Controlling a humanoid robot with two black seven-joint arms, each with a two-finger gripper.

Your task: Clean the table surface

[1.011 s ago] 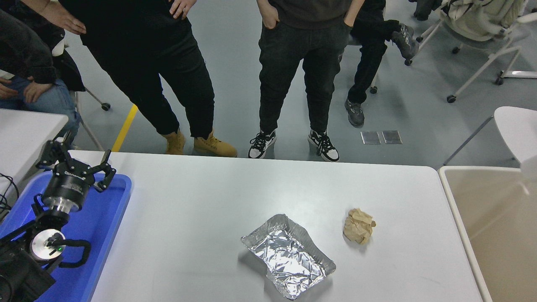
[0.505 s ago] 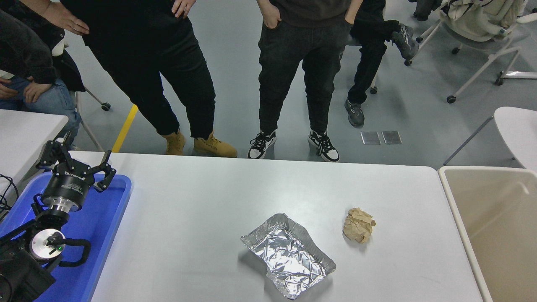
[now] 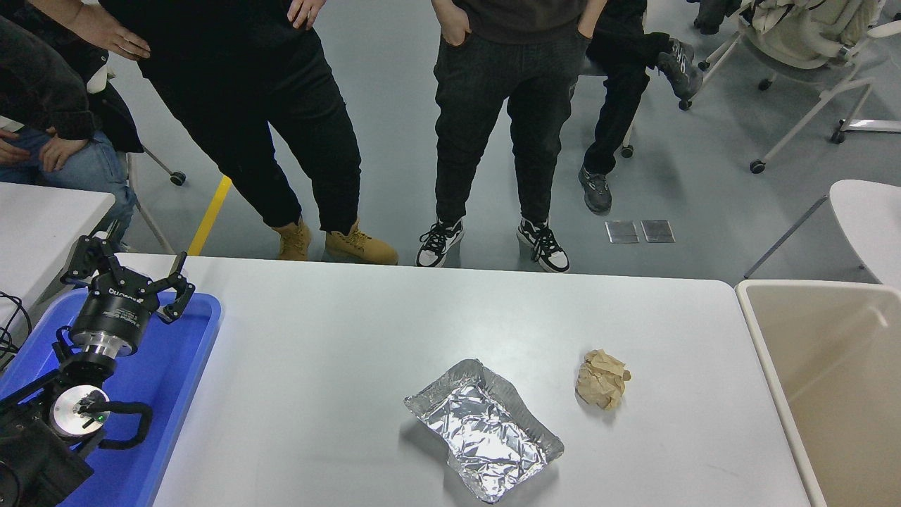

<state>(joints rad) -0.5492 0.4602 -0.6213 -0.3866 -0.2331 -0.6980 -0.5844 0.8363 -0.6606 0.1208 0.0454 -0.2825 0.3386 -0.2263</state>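
The table surface (image 3: 338,338) is a wide white-grey top with rounded corners. A crumpled foil tray (image 3: 484,429) lies on it near the front middle, empty. A crumpled ball of brown paper (image 3: 602,380) lies to the right of the foil tray, apart from it. My left gripper (image 3: 130,266) is parked at the lower left above a blue tray (image 3: 176,380), open and empty. My right arm is out of view.
A large beige bin (image 3: 764,366) stands against the table's right end. Several people stand or sit at the far side, feet close to the far edge. A smaller white table (image 3: 42,225) is at the left, a rounded white tabletop (image 3: 869,218) at the right.
A pale blur at the right edge above the bin one second ago is gone. The left arm, foil tray and paper ball have not moved.
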